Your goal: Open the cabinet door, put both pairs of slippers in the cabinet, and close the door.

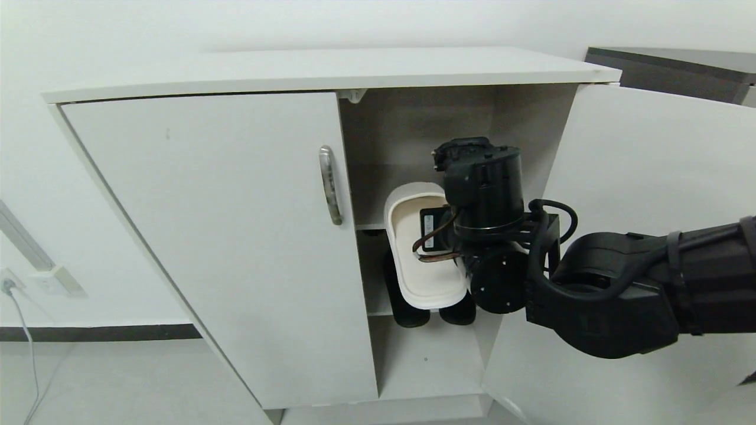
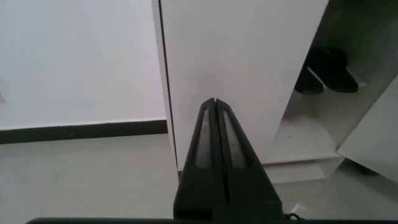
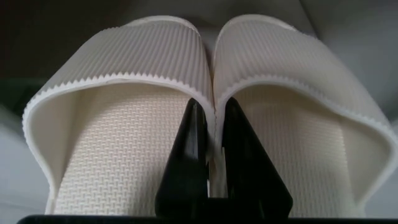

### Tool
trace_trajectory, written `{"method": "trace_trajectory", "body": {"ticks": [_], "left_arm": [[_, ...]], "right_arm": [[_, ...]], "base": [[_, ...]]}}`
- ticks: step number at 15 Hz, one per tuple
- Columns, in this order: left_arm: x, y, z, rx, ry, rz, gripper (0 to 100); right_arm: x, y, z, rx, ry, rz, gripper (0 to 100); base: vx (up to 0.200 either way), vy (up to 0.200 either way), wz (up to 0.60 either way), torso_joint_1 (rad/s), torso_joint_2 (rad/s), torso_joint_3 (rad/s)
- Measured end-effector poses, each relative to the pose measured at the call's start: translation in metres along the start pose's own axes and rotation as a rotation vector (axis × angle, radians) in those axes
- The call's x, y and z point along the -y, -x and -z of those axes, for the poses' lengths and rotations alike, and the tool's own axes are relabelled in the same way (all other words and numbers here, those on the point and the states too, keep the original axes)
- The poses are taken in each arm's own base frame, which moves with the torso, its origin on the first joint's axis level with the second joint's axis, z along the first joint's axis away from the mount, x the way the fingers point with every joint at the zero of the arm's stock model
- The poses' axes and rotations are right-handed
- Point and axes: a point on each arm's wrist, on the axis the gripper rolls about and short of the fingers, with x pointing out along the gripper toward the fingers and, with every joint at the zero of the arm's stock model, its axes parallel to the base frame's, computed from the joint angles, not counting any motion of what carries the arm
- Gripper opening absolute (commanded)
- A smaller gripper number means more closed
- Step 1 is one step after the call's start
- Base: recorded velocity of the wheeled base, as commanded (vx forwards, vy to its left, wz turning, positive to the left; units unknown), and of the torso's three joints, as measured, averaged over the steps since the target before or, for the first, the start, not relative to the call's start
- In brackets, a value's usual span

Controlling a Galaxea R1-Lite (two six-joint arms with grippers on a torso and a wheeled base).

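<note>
The white cabinet (image 1: pixel 331 71) has its right door (image 1: pixel 638 177) swung open and its left door (image 1: pixel 224 236) closed. My right gripper (image 3: pixel 214 118) is shut on the pair of white slippers (image 3: pixel 205 68), pinching their inner edges together. In the head view the white slippers (image 1: pixel 413 254) hang toe up inside the open compartment, in front of the upper shelf, with my right arm (image 1: pixel 490 195) reaching in beside them. The black slippers (image 1: pixel 410 316) lie on the middle shelf just below. My left gripper (image 2: pixel 214 102) is shut and holds nothing, low in front of the left door; the black slippers (image 2: pixel 329 68) show beyond it.
A metal handle (image 1: pixel 331 186) sits on the closed left door's edge. The bottom compartment (image 1: pixel 425 360) lies under the black slippers. A wall socket with a cable (image 1: pixel 9 286) is at the far left, and a dark piece of furniture (image 1: pixel 673 71) stands behind the open door.
</note>
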Motion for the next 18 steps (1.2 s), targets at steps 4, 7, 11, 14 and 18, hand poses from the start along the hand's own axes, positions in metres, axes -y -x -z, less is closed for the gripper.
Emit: {"method": "trace_trajectory", "body": {"ticks": [4,7,11,14,18], "left_arm": [[0.000,0.000,0.000,0.000,-0.005,0.000,0],[0.000,0.000,0.000,0.000,-0.003,0.001,0],[0.000,0.000,0.000,0.000,-0.001,0.000,0],[0.000,0.000,0.000,0.000,-0.001,0.000,0],[0.000,0.000,0.000,-0.001,0.000,0.000,0]], "right_arm": [[0.000,0.000,0.000,-0.001,-0.002,-0.003,0],[-0.001,-0.003,-0.003,0.000,-0.007,-0.027,0],[-0.003,-0.019,-0.012,0.011,-0.030,-0.010,0],[-0.006,-0.031,-0.016,-0.004,-0.053,0.008,0],[-0.008,-0.053,-0.024,-0.031,-0.085,0.015,0]], "base": [[0.150,0.000,0.00,0.002,0.00,0.003],[0.000,0.000,0.00,0.000,0.00,0.000],[0.000,0.000,0.00,0.000,0.00,0.000],[0.000,0.000,0.00,0.000,0.00,0.000],[0.000,0.000,0.00,0.000,0.00,0.000]]}}
